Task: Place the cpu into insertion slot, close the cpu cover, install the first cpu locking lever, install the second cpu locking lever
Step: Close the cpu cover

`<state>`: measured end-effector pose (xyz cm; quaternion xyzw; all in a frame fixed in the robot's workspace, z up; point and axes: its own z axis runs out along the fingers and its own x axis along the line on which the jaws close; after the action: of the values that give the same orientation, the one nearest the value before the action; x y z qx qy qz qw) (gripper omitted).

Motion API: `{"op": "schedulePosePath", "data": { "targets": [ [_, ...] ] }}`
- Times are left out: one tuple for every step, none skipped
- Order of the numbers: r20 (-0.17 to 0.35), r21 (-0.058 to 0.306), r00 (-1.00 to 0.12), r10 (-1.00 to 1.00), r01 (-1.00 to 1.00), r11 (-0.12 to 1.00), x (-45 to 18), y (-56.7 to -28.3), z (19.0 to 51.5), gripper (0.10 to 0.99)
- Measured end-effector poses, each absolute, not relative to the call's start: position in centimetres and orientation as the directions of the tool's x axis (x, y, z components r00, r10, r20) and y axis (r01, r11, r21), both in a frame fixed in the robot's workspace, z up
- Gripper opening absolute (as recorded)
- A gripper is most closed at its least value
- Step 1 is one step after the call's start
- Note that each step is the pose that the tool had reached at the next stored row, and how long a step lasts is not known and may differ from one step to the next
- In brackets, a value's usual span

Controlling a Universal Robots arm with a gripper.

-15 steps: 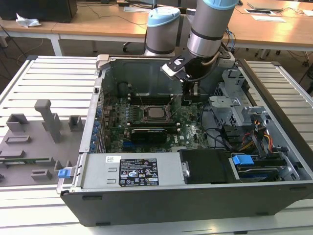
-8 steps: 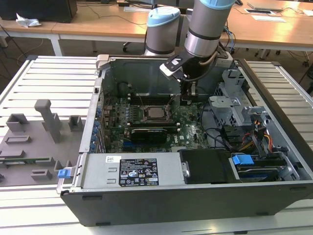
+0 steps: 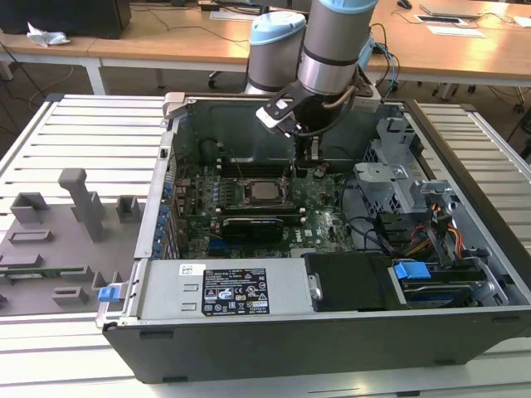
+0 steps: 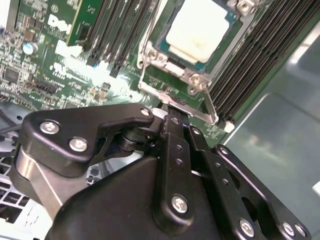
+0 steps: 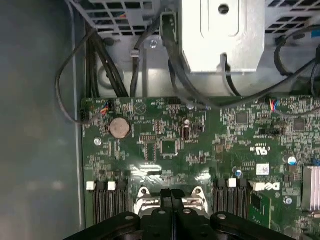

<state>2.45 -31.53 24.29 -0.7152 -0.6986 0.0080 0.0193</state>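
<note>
The cpu (image 4: 199,29) lies silver face up in the insertion slot (image 3: 246,192) on the green motherboard, also seen as the cpu (image 3: 265,192) in the exterior view. The silver cpu cover (image 4: 152,56) lies flat around it as a frame. My gripper (image 4: 172,112) hangs at the socket's edge, fingers pressed together with nothing visible between them. A thin metal lever rod (image 4: 200,112) runs right by the fingertips. In the first wrist view my gripper (image 5: 171,192) sits between the socket's two metal brackets. In the exterior view my gripper (image 3: 314,166) reaches down just to the right of the socket.
Black memory slots (image 4: 250,55) flank the socket on both sides. A metal drive cage (image 3: 390,178) and cable bundles (image 3: 431,228) fill the case on the exterior view's right. A black card (image 3: 253,225) lies in front of the socket. The case wall (image 3: 249,133) stands behind.
</note>
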Motion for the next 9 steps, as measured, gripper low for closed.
{"op": "schedulePosePath", "data": {
  "targets": [
    [0.016, -0.036, 0.024, 1.0, 0.999, -0.023, 2.1, -31.5, 24.3, 0.106],
    [0.016, -0.033, 0.024, 1.0, 0.999, -0.023, 1.7, -31.4, 24.3, 0.106],
    [0.016, -0.031, 0.024, 1.0, 0.999, -0.023, 1.5, -31.3, 24.3, 0.106],
    [0.016, -0.03, 0.024, 1.0, 0.999, -0.023, 1.3, -31.3, 24.3, 0.106],
    [0.015, -0.029, 0.024, 1.0, 0.999, -0.023, 1.2, -31.3, 24.3, 0.106],
    [0.016, -0.029, 0.024, 1.0, 0.999, -0.023, 1.2, -31.3, 24.3, 0.106],
    [0.016, -0.019, 0.024, 1.0, 1.0, -0.023, 1.0, -31.2, 24.3, 0.106],
    [0.017, 0.026, 0.023, 1.0, 0.999, -0.023, 0.2, -31.2, 24.2, 0.106],
    [0.017, 0.03, 0.023, 1.0, 0.999, -0.023, -0.7, -31.2, 24.2, 0.106]
  ]
}}
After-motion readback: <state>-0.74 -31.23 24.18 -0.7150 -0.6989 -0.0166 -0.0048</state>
